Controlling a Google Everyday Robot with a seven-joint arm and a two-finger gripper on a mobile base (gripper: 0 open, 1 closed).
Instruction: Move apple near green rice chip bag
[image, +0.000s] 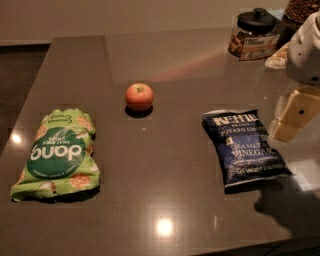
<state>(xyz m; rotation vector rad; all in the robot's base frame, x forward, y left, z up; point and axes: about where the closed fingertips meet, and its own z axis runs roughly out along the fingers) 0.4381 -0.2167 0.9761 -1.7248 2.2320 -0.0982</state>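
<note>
There sat the apple (139, 96), small, round, red-orange, its yellowish-green dimple and stem up, alone on the surface (165, 165). Nearer the camera and to the left lay the green rice chip bag (57, 155), flat and crinkled, its "dang" oval upside down. The end effector (290, 117) hung far right, well apart from both.

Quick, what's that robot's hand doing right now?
Gripper: at the right edge, beside the blue bag, apart from the apple; open or closed cannot be told.
</note>
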